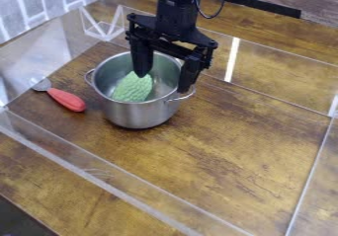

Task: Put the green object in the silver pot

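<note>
light: even, fairly bright, from above | glare: white streaks on the clear panels (232, 58), shine on the silver pot (137, 110) | shadows: soft on the bench (238, 141) | sharpness: low-res, slightly soft throughout

Shiny stainless silver pot (136, 104) w/ bumpy matt-plastic green object (130, 87) inside, glossy red plastic tool handle (66, 100) at left, worn dark wood table (238, 151), clear acrylic walls (79, 171).
</note>
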### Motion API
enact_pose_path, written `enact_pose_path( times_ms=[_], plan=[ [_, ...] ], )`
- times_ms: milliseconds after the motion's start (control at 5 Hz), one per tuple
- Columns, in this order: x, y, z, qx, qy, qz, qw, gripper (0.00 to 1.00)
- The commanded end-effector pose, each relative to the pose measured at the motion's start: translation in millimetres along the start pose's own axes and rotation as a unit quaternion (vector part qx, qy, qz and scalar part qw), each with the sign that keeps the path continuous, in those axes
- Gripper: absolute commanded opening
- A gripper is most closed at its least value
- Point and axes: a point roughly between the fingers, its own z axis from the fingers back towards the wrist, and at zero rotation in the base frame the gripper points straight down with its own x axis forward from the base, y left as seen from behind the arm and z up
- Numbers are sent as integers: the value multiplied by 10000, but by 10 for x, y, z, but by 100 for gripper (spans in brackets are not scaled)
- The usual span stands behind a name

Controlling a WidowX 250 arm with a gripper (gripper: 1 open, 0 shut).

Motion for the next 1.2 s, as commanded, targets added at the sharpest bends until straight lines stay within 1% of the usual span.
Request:
enact_pose_path(
  times_ms=[0,400,600,800,1000],
  plan=[
    [134,171,332,-103,-512,197,9984,100],
    [-18,-166,383,-80,-502,426,9978,100],
    [-20,-111,404,-77,-523,421,9977,100],
    [-10,-19,372,-31,-502,468,9976,100],
    [-43,77,398,-11,-516,403,9979,100]
  ],
)
